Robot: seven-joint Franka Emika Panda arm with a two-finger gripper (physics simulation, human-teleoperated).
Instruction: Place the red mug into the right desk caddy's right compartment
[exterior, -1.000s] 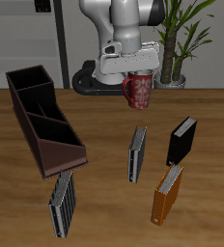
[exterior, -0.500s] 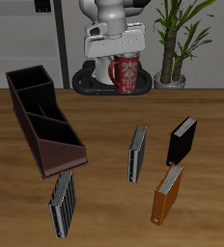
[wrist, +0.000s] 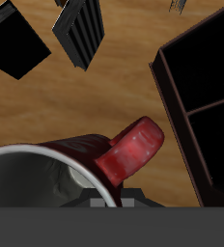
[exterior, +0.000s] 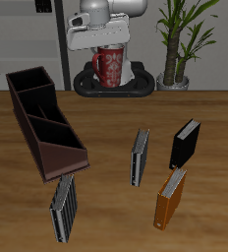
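The red mug [exterior: 110, 67], red and pink speckled with a pale inside, hangs in my gripper [exterior: 107, 53], which is shut on its rim. It is held high above the table's back, in front of the robot base. In the wrist view the mug [wrist: 80, 166] shows close up with its handle [wrist: 133, 150] pointing toward the right desk caddy [wrist: 172, 92]. The caddy [exterior: 22, 116] is a long dark-brown box lying on the table, its low sloping end nearer the front edge. Its right compartment [exterior: 22, 81] is the far end section and holds nothing. The mug is farther back than the caddy and off to one side of it.
A grey book [exterior: 140, 156], a black book [exterior: 185, 144] and an orange book [exterior: 169, 197] stand in the middle of the table. A striped grey book [exterior: 64, 207] stands by the caddy's sloping end. A potted plant [exterior: 180, 39] stands at the back.
My gripper has carried the mug up and sideways along the back of the table, nearer the caddy's side. The caddy and the books have not moved.
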